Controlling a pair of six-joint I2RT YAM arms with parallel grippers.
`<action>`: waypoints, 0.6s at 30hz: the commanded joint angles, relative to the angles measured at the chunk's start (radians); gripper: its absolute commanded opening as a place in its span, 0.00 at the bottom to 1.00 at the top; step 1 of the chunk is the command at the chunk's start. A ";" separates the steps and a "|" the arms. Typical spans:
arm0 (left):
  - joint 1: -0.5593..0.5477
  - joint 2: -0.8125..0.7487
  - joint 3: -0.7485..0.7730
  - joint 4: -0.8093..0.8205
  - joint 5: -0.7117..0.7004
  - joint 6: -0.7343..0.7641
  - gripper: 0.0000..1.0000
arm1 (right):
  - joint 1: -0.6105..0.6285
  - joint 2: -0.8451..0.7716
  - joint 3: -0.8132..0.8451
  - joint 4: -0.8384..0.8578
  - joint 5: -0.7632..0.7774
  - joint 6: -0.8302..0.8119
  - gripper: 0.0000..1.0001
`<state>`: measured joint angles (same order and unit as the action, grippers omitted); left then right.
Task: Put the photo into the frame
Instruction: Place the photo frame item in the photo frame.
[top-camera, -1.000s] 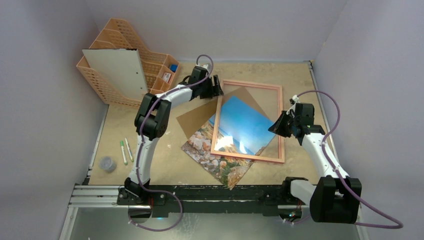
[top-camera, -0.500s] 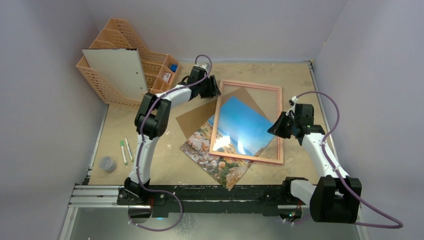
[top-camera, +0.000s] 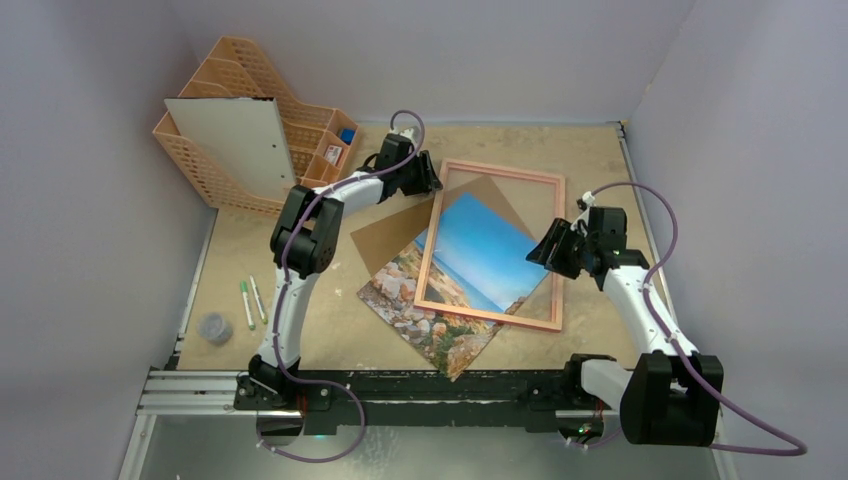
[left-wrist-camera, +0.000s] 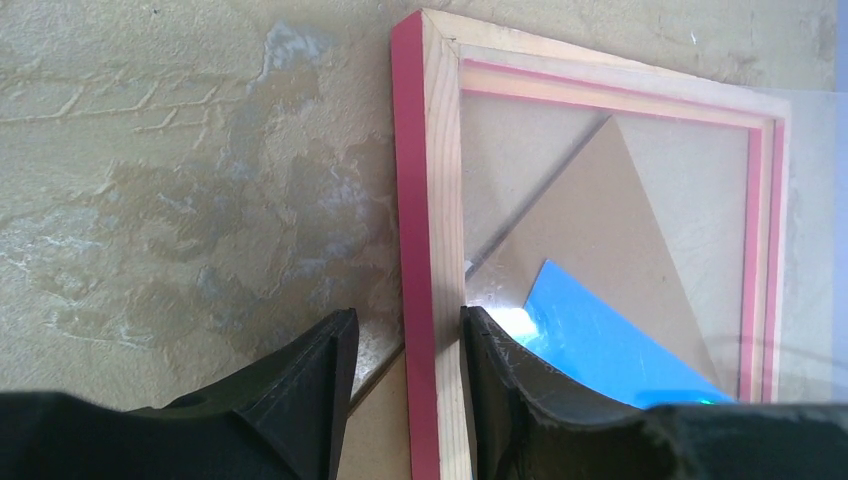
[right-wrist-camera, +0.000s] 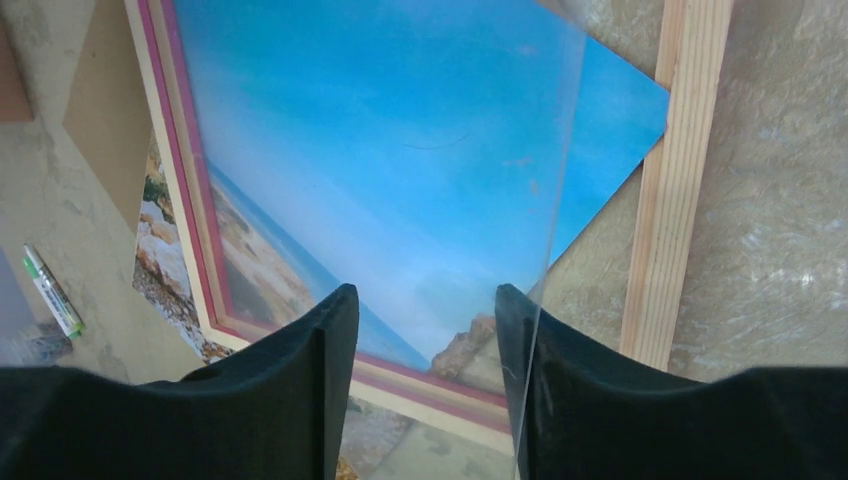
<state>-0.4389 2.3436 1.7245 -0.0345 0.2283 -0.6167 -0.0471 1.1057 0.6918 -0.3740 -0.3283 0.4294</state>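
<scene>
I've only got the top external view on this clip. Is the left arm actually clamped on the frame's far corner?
Observer: Not clamped. The left fingers straddle the frame at its side rail, with a gap beside the outer one.
Operator: Is the right arm holding anything?
Observer: No. The right fingers stand apart above the photo, clamping nothing.
Operator: Is the pane seated?
Observer: No. The clear pane sits askew, overhanging one rail.
</scene>
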 joint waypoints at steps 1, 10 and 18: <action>-0.006 0.077 -0.040 -0.109 -0.056 0.027 0.43 | 0.009 -0.009 0.026 0.118 -0.021 0.041 0.60; -0.006 0.071 -0.039 -0.115 -0.051 0.029 0.43 | 0.009 -0.006 -0.026 0.343 -0.115 0.105 0.78; -0.006 0.071 -0.034 -0.114 -0.041 0.029 0.43 | 0.007 -0.011 -0.091 0.500 -0.109 0.137 0.87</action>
<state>-0.4389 2.3444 1.7241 -0.0319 0.2287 -0.6167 -0.0441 1.1057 0.6216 -0.0128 -0.4145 0.5430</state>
